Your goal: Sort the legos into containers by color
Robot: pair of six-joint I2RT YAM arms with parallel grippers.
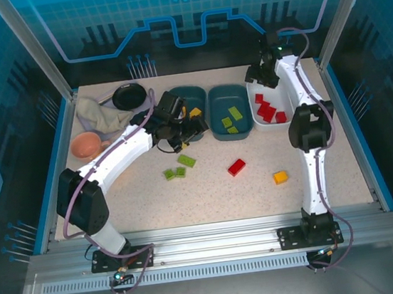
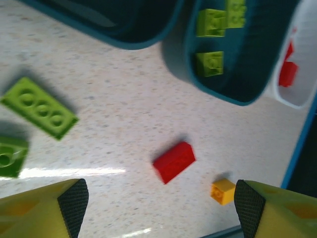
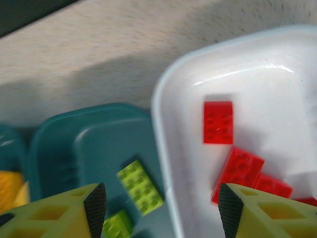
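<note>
Speckled tabletop [image 1: 217, 195], pink cup [image 1: 87, 144], cloth [image 1: 99, 114] and black pan [image 1: 129, 96] at left, left hand [image 2: 158, 208], right hand [image 3: 161, 208] both spread apart

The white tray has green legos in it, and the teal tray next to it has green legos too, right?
Not quite. The white tray holds red legos, not green ones, as the right wrist view shows. The teal tray next to it does hold green legos.

The left arm [image 1: 112, 164] arcs from the near edge of the table [image 1: 331, 188] toward the far middle, with the left gripper [image 2: 159, 201] spread wide. The right arm [image 1: 310, 140] stretches to the far right corner, and the right gripper [image 3: 162, 204] is also agape.
</note>
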